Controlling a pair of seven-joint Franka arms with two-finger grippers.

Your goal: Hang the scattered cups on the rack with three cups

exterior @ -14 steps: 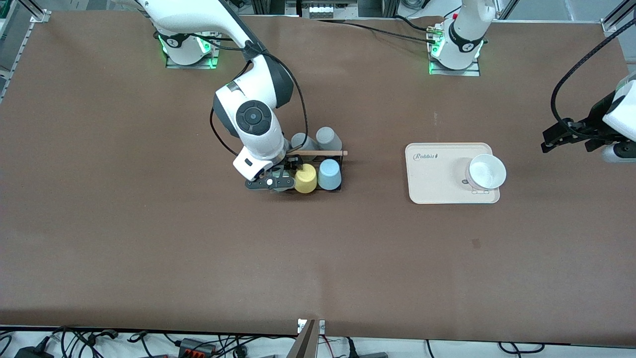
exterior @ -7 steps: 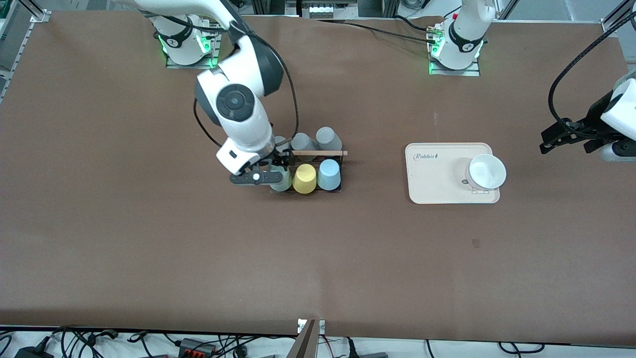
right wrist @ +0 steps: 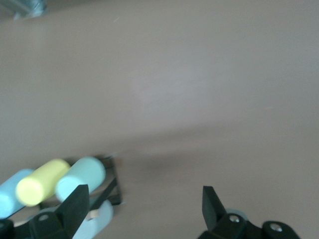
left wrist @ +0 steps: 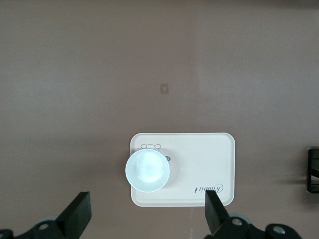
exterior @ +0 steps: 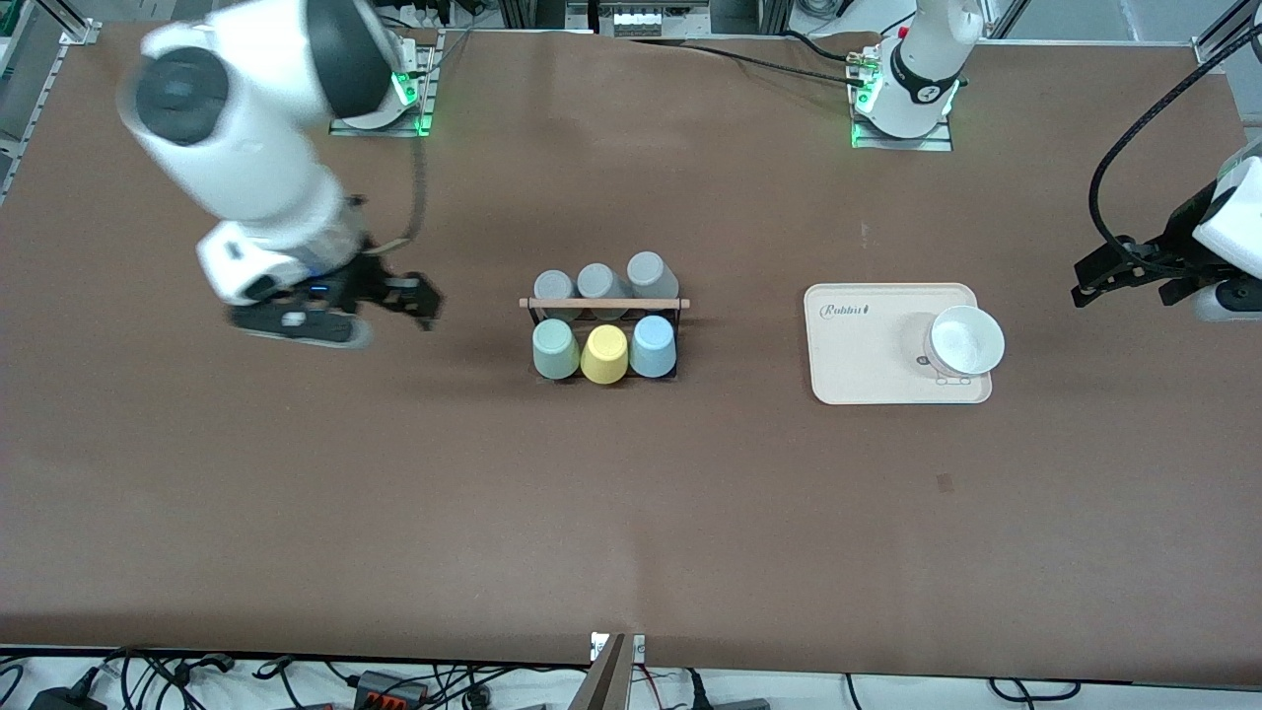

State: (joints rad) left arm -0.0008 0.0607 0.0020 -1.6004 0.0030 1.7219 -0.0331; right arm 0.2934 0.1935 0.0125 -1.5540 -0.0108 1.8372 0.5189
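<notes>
The rack (exterior: 603, 335) stood at mid-table, its light wooden rod (exterior: 603, 303) running across the top. Six cups sat upturned on its pegs in two rows. In the row nearer the front camera were the sage green cup (exterior: 554, 349) at the right arm's end, the yellow cup (exterior: 604, 354) in the middle, and the light blue cup (exterior: 653, 346) at the left arm's end, each just beside the next. The three grey cups (exterior: 600, 281) filled the farther row. Toward the left arm's end of the table lay a beige tray (exterior: 858, 345) with a white bowl (exterior: 967, 339) on it; nothing was visible inside the bowl. The right gripper (exterior: 380, 301) hung over bare table between the rack and the right arm's end, its fingers (right wrist: 78, 203) spread apart and holding nothing. The rack and all its cups stood well apart from it, the green cup being the closest, and nothing lay between them. The left gripper (exterior: 1134, 273) waited high over the table's edge at the left arm's end, its fingers (left wrist: 213, 211) also wide apart and empty, the tray and bowl showing below in the left wrist view.
</notes>
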